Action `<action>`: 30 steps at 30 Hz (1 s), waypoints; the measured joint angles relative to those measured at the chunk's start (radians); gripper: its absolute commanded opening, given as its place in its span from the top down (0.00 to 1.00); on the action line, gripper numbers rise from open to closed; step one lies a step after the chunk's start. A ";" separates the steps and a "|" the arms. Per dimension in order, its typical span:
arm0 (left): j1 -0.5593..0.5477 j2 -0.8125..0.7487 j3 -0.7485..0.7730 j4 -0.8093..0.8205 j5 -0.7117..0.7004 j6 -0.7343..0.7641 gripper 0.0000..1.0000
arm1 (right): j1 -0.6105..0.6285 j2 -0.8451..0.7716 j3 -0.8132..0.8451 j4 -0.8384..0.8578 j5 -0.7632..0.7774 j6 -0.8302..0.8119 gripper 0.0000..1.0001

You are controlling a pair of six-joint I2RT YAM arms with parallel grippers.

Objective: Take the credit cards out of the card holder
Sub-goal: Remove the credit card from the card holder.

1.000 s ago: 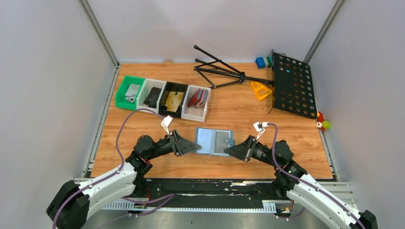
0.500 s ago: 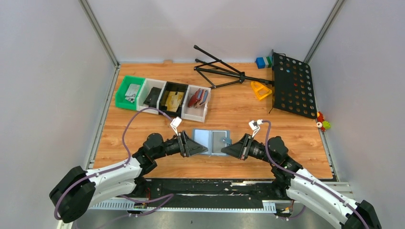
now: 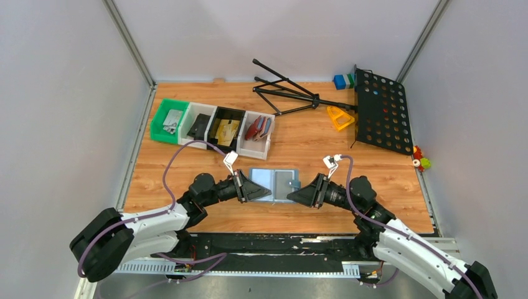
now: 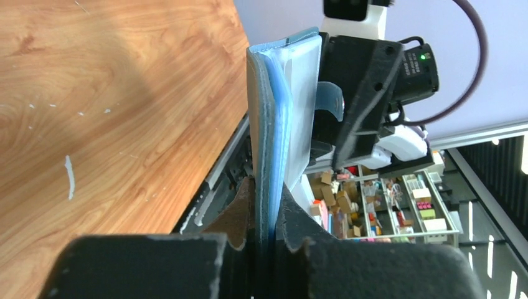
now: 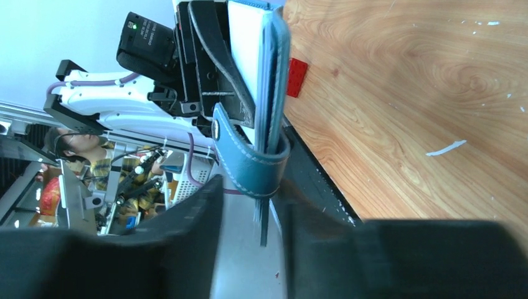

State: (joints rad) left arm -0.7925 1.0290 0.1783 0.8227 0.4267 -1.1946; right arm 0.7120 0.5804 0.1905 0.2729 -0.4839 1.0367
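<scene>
Left pincer (image 4: pixel 264 208) tight on soft, stitched, slate-blue bifold card holder (image 4: pixel 269 124)

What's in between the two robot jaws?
The blue card holder, spread open, fills the whole gap between them. The top view shows it best.

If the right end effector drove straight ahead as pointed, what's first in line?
The card holder: its strap edge sits between the right end effector's fingers. Behind it, probably the left end effector.
</scene>
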 measured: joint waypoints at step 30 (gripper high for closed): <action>0.001 -0.033 -0.002 -0.039 -0.010 -0.002 1.00 | 0.000 -0.092 0.112 -0.305 0.085 -0.158 0.66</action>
State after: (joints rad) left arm -0.7918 0.9958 0.1768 0.7841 0.4171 -1.1961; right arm 0.7116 0.4889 0.3023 -0.0319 -0.3992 0.8787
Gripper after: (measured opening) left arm 0.077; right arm 0.342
